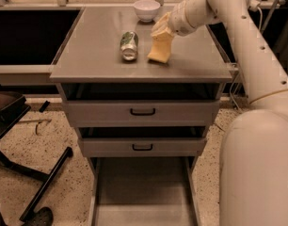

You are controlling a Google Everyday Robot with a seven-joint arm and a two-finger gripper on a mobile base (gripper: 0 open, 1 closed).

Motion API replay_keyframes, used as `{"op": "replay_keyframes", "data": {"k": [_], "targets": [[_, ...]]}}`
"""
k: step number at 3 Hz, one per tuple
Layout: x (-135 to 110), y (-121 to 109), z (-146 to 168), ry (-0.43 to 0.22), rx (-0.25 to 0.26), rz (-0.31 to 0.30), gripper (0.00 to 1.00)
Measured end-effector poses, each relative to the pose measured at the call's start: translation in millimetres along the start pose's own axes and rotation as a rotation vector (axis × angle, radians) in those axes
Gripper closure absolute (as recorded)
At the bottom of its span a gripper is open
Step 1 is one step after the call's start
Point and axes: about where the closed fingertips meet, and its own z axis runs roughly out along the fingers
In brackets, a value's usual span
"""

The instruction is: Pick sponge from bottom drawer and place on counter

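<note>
My gripper [161, 40] reaches in from the upper right over the counter [92, 51], just right of the can. It is shut on the sponge [159, 52], a yellow block whose lower edge rests on or just above the counter top; its green face does not show. The bottom drawer [143, 192] is pulled out at the foot of the cabinet, and its flat grey floor is bare.
A green-and-silver can [129, 45] lies on its side left of the sponge. A white bowl [147, 9] stands at the counter's back. Two upper drawers with black handles [142, 111] are nearly closed. A black chair base [36, 187] stands at lower left. My arm [257, 126] fills the right side.
</note>
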Motion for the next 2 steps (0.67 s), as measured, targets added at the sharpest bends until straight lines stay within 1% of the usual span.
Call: {"op": "replay_keyframes", "data": {"k": [1, 2], "targets": [[0.1, -10.3, -7.0, -0.004, 0.024, 0.003, 0.81], [0.1, -10.2, -6.8, -0.004, 0.024, 0.003, 0.58]]}}
